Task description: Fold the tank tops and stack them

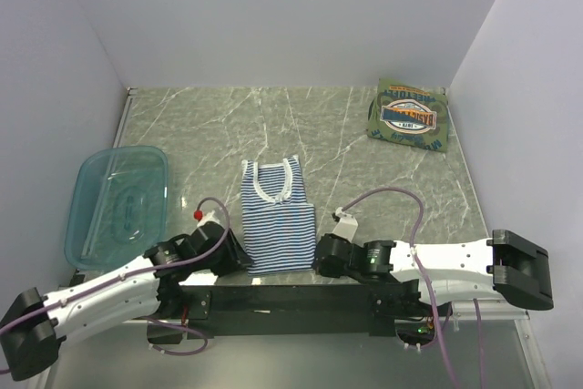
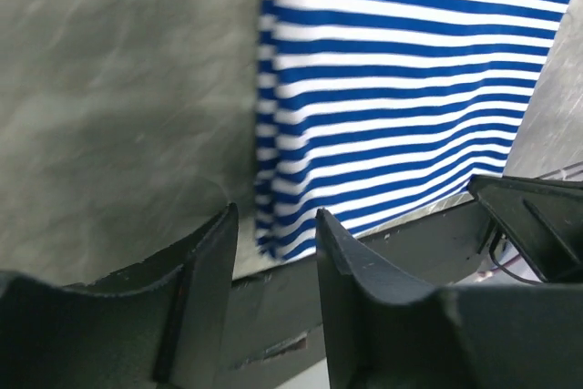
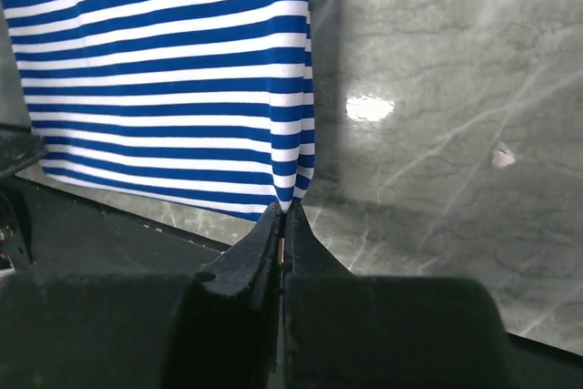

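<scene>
One done: olive-green tank top [image 1: 409,116] folded, well beyond my R gripper [image 3: 283,225]. Striped tank top [image 1: 277,216] flat btwn both, unfolded; R gripper pinches its hem corner, L gripper [image 2: 275,218] gapes at other corner.

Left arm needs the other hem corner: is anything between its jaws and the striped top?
Nothing visible. The left gripper, jaws open, sits at the near-left hem corner of the striped tank top. The right gripper is shut on the near-right corner.
</scene>
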`<state>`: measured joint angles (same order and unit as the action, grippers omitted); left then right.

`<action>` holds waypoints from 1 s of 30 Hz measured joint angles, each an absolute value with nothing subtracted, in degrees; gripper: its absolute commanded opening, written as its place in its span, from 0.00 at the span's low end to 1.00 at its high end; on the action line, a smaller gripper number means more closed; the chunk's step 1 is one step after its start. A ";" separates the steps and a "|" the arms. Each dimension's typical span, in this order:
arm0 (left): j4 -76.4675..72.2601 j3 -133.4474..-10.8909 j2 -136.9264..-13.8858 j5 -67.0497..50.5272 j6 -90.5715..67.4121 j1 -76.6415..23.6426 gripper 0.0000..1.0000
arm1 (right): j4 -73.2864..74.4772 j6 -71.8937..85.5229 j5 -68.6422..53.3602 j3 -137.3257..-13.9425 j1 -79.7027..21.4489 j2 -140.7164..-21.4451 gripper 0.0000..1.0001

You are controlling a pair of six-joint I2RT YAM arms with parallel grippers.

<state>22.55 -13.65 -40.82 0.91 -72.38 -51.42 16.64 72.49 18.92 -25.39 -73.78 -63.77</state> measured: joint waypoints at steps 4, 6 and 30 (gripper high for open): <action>27.81 -12.56 -35.79 0.75 -77.56 -51.55 0.43 | 17.78 74.04 19.25 -25.39 -74.28 -63.79 0.00; 29.80 -11.84 -34.00 0.69 -80.60 -51.81 0.43 | 18.02 74.54 19.33 -25.39 -74.56 -63.83 0.00; 24.21 -10.83 -40.14 1.56 -95.88 -61.47 0.25 | 17.61 76.44 19.68 -25.36 -75.40 -65.84 0.00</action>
